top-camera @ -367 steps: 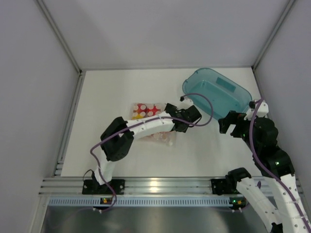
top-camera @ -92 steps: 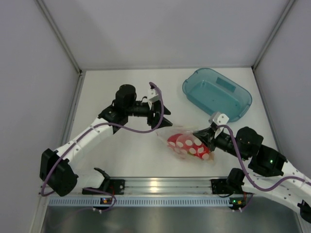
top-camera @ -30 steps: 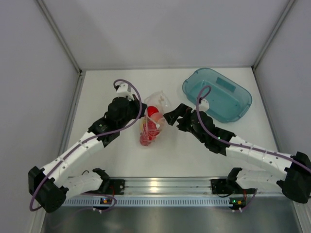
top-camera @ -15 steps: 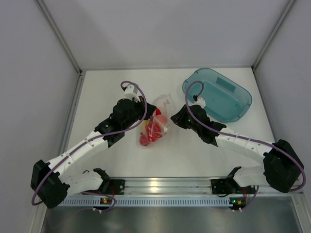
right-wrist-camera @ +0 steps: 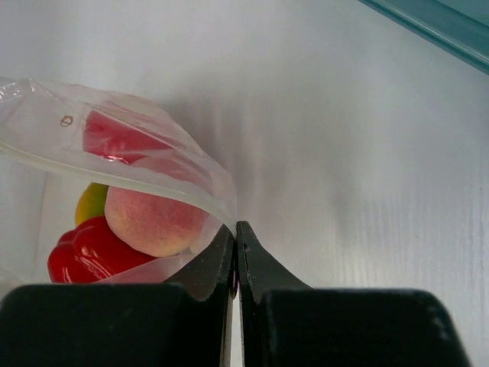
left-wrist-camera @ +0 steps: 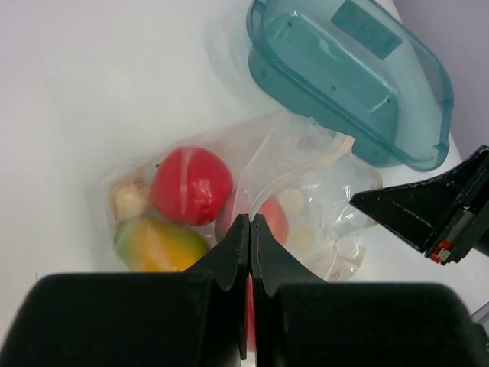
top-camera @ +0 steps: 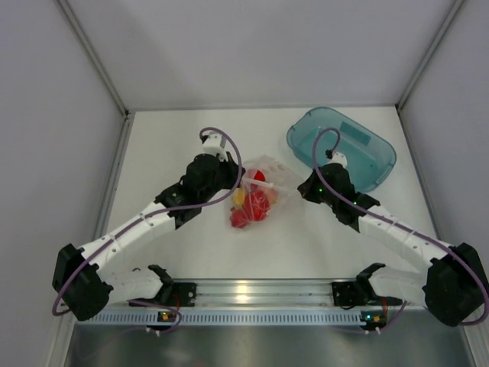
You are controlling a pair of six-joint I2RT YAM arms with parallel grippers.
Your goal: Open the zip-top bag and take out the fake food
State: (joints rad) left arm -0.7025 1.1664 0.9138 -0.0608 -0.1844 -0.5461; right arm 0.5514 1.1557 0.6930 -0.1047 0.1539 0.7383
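Note:
The zip-top bag (top-camera: 273, 174) hangs stretched between my two grippers above the white table. My left gripper (top-camera: 242, 178) is shut on its left edge, and the wrist view shows the jaws pinching the thin plastic rim (left-wrist-camera: 250, 220). On the opposite side, my right gripper (top-camera: 301, 188) is shut on the bag's rim strip (right-wrist-camera: 234, 229). The fake food (top-camera: 250, 208) sags in the lower part of the bag: a red ball (left-wrist-camera: 191, 184), a yellow-green fruit (left-wrist-camera: 157, 245), a peach (right-wrist-camera: 151, 222) and a red pepper (right-wrist-camera: 90, 254).
A teal translucent tub (top-camera: 341, 145) stands at the back right, just behind my right wrist; its wall (left-wrist-camera: 348, 80) is close to the bag. White walls enclose the table on three sides. An aluminium rail (top-camera: 244, 294) runs along the near edge.
The right gripper has gone from open to shut on the bag's right rim and drawn back to the right. The bag has shifted right and spread wider between the grippers.

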